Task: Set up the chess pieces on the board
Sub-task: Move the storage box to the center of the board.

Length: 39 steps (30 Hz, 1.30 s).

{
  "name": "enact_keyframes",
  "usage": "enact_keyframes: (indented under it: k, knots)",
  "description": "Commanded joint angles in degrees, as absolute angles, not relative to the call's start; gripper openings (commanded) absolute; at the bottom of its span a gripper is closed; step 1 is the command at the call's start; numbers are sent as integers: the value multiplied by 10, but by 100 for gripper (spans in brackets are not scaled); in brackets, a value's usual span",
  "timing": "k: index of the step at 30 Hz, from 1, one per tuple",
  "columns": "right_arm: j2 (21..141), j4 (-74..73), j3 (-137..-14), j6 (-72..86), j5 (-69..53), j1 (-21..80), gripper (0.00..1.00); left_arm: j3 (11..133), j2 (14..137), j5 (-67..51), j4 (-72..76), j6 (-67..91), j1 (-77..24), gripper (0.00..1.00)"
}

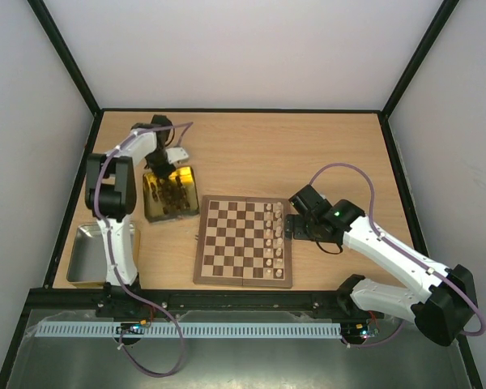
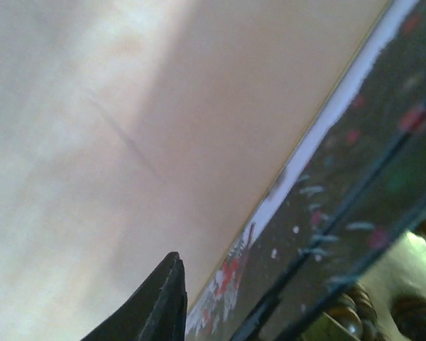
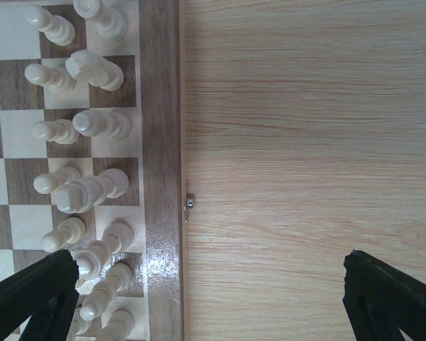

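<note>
The board (image 1: pixel 235 241) lies in the middle of the table. Several cream chess pieces (image 1: pixel 274 235) stand in two columns along its right side and also show in the right wrist view (image 3: pixel 92 124). Dark pieces (image 1: pixel 172 193) lie heaped in the yellow tray (image 1: pixel 172 217). My left gripper (image 1: pixel 157 172) is at the tray's back wall. Its black fingers (image 2: pixel 160 305) are partly open, and a few dark pieces (image 2: pixel 355 312) show blurred beside them. My right gripper (image 3: pixel 213 305) is open and empty over bare table just right of the board's border (image 3: pixel 160 142).
A metal tin (image 1: pixel 89 253) sits at the front left by the left arm's base. The tray's printed outer wall (image 2: pixel 355 177) fills the right of the left wrist view. Walls enclose the table on three sides.
</note>
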State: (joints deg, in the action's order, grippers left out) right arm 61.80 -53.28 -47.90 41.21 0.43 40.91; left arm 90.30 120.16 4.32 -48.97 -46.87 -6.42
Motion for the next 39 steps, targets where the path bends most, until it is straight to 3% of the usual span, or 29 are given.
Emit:
enact_keyframes:
  k: [1, 7, 10, 20, 39]
  knots:
    - [610, -535, -470, 421, 17, 412, 97, 1050, 1296, 88, -505, -453, -63, 27]
    - [619, -532, -474, 423, 8, 411, 97, 1284, 1435, 140, -544, -463, -67, 28]
    - [624, -530, -474, 422, 6, 412, 97, 1338, 1476, 165, -536, -479, -77, 28]
    - [623, -522, -458, 427, -2, 412, 97, 1358, 1494, 159, -449, -439, -130, 36]
    - [630, -510, -451, 422, -6, 412, 97, 1334, 1457, 193, -390, -427, -86, 36]
